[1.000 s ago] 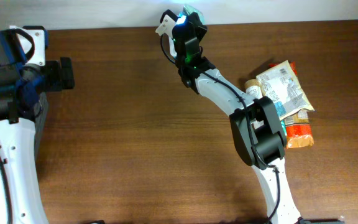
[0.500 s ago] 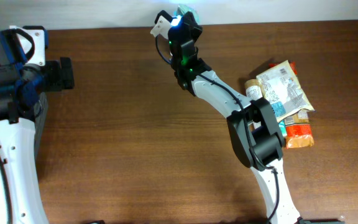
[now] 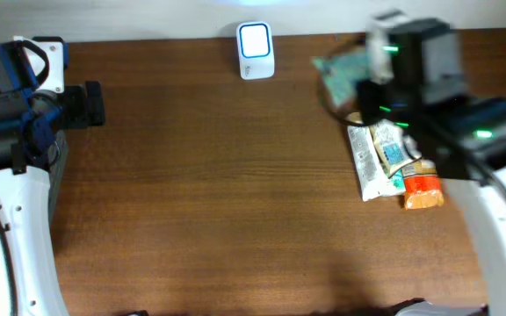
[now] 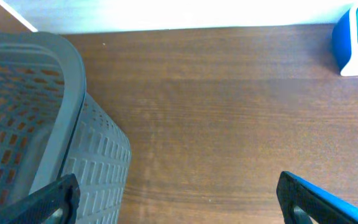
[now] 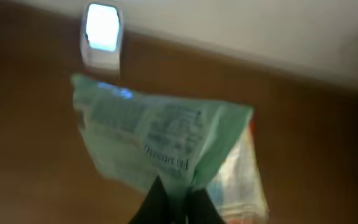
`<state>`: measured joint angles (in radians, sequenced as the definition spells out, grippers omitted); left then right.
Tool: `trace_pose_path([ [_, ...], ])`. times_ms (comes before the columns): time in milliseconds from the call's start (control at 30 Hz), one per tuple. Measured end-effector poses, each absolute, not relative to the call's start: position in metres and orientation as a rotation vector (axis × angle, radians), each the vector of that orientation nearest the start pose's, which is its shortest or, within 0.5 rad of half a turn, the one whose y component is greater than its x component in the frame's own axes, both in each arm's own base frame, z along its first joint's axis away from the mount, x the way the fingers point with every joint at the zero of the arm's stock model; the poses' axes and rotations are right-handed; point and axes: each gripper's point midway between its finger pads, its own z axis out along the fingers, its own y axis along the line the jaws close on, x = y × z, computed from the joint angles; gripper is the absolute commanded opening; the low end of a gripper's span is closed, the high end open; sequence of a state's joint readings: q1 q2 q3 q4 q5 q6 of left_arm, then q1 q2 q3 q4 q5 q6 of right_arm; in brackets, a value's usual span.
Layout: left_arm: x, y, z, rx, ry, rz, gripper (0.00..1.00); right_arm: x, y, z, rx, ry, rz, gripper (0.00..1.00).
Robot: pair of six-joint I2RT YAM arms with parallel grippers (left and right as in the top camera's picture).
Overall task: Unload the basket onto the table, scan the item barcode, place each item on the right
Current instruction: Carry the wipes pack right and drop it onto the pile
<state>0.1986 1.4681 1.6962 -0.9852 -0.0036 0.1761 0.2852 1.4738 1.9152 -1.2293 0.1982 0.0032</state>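
While right pincer [image 5: 169, 200] pinches green packet [image 5: 154, 140], scanner [image 3: 256, 50] beyond, left pincer [image 4: 179, 202] spread

Right arm [image 3: 468, 145] blurred — green packet [image 5: 148, 140] print unreadable; basket [image 4: 73, 68] cut off at frame edge.

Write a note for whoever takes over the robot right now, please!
Left gripper: open, empty, beside the grey basket.
Right gripper: shut on the green packet, in the air to the right of the scanner, near the pile of packets.
Done: packet picked up and held at the scanner a moment ago; now swung away.
Left: check the scan registered, set the packet down, probably scan the pile.
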Motion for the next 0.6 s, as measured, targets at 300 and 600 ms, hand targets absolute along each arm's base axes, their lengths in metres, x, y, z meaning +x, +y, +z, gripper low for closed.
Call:
trace_pose_path([
  [300, 0.389, 0.079, 0.321, -0.028, 2.334, 0.192, 0.99, 0.319, -0.034, 0.285, 0.236, 2.719, 0.112, 0.04],
  [600, 0.389, 0.079, 0.321, -0.028, 2.334, 0.192, 0.99, 0.391, -0.079, 0.147, 0.454, 2.844, 0.199, 0.45],
])
